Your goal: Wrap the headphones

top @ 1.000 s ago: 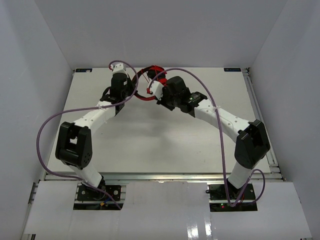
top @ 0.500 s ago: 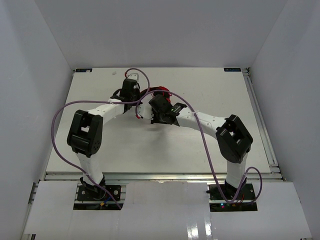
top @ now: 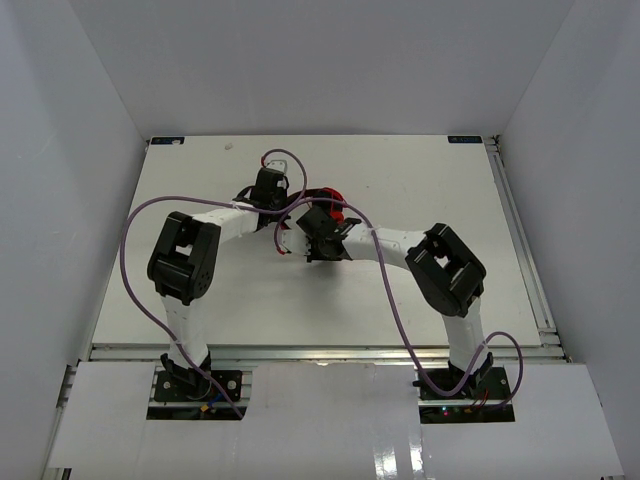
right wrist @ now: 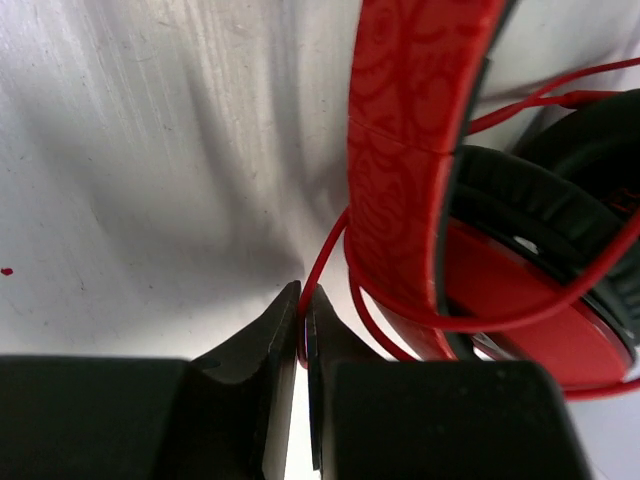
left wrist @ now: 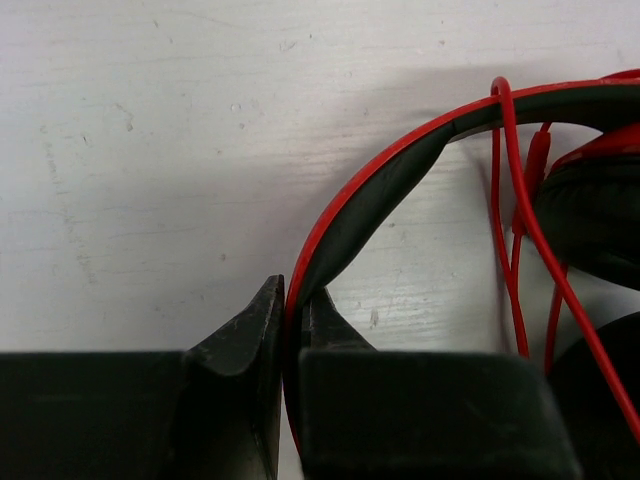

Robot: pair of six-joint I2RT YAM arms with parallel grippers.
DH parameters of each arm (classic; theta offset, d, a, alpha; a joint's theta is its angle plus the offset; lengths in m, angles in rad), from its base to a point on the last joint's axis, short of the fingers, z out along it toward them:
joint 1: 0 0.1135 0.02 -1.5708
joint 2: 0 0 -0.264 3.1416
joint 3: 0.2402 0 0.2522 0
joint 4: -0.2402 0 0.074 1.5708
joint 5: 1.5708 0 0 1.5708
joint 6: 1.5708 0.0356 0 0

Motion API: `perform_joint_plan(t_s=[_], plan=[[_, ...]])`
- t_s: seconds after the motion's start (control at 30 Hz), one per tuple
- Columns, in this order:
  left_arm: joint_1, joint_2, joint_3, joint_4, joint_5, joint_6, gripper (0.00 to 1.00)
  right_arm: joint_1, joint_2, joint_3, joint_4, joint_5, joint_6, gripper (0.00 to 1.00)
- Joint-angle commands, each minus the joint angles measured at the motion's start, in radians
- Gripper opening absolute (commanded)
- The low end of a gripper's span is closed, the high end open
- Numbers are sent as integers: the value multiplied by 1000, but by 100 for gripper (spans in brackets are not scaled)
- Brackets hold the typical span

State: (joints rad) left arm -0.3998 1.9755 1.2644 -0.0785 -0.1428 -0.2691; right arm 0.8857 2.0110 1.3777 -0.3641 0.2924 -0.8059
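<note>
White walls stand around a pale tabletop [top: 180,300]. The red headphones [top: 333,196] lie near its middle, a bit toward 12 o'clock, between the two arms. The left claw [left wrist: 290,300] is squeezed tight on the headband [left wrist: 380,190]. The right claw [right wrist: 302,305] pinches the thin red cord [right wrist: 322,255]. Some cord already loops over the band, so I think the wrapping is partly done. The piece in the right claw looks left to wind.

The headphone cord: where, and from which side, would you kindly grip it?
Grip the cord on the free loop bowing off the headband, from the side away from the ear cup; only there it stands clear. The right gripper pinches there.
</note>
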Motion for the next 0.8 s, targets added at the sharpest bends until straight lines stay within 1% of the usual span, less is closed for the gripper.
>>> perform_joint_plan(t_s=[0.0,0.1,0.13,0.2,0.23,0.4,0.53,0.6,0.67,0.7,0.77], plan=[[-13,-13,-8,42,3,-5,0,14,13,2,37,33,-18,14],[-13,-12,-22,45,3,-16,0,22,6,-9,37,33,-16,23],[-13,-13,-26,45,6,-19,2,24,0,-14,37,34,-16,28],[-13,-21,-35,45,8,-25,22,26,-15,-18,29,33,-16,36],[-13,-28,-39,45,10,-30,30,27,-28,-20,23,33,-15,41],[-13,-58,-68,40,3,-50,60,27,-88,-48,12,29,-13,52],[-11,-109,-89,38,-8,-54,75,26,-166,-72,-28,-7,-1,61],[-10,-146,-85,32,7,-47,80,24,-221,-91,-59,-42,4,65],[-8,-184,-75,24,21,-40,90,15,-294,-116,-80,-94,16,92],[-7,-205,-68,17,25,-36,95,10,-340,-129,-84,-141,29,90],[-5,-232,-61,6,41,-25,98,-21,-422,-145,-101,-260,48,90]])
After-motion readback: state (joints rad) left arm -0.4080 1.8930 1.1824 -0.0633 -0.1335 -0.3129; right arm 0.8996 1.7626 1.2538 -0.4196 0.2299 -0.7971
